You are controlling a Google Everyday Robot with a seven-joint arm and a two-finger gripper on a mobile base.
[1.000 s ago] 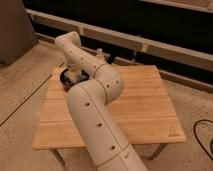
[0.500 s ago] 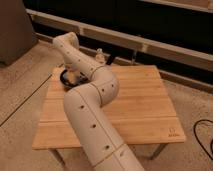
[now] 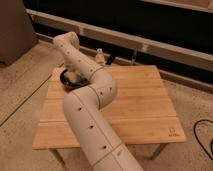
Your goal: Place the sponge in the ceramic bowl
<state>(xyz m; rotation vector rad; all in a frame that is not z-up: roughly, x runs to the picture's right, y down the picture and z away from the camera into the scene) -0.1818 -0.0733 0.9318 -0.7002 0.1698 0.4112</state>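
Where arm (image 3: 90,110) bends down at table (image 3: 140,100) far corner, pincer (image 3: 66,71) over ceramic bowl (image 3: 67,85), sponge (image 3: 75,77) inside rim; pincer state unreadable.

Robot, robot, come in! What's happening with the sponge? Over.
Gripper down over ceramic bowl, far-left corner of table, half hidden behind arm. Sponge showing yellow inside bowl's rim. Small clear bottle stands apart behind; nothing blocking.

No text is legible. A small dark mark (image 3: 172,134) near the front right corner of the table (image 3: 140,100) cannot be read. The gripper (image 3: 68,74) sits at the ceramic bowl (image 3: 63,80), far left corner.
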